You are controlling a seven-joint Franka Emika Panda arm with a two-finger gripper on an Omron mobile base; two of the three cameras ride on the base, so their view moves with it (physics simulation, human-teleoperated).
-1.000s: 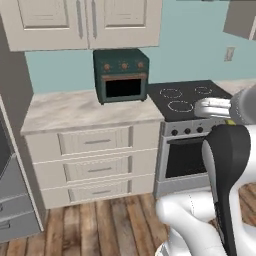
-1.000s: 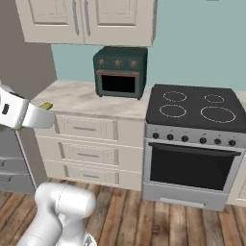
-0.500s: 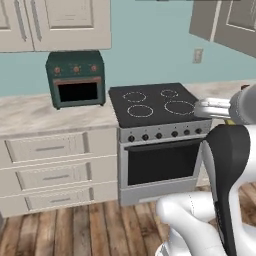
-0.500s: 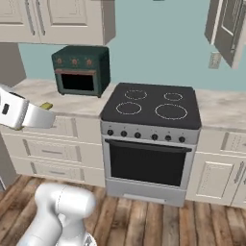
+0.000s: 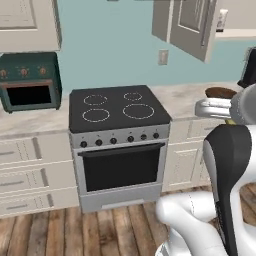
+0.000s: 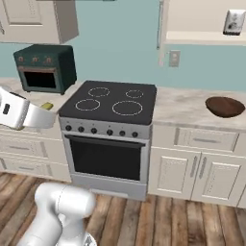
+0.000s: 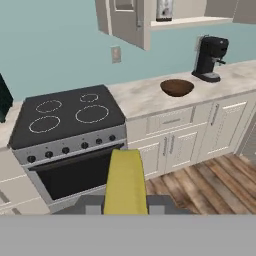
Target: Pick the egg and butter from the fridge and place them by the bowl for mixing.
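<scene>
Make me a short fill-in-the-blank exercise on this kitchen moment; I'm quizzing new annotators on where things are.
1. The gripper is shut on the yellow ____.
2. The brown bowl sits on the counter between the stove and the black ____.
3. The bowl holds ____.
4. The green toaster oven stands on the counter to the ____ of the stove in the right base view.

Missing words: butter; coffee machine; nothing; left

arm (image 5: pixel 227 165): white rounded shells | black joint bands | bulbous glossy white base (image 6: pixel 60 211)
</scene>
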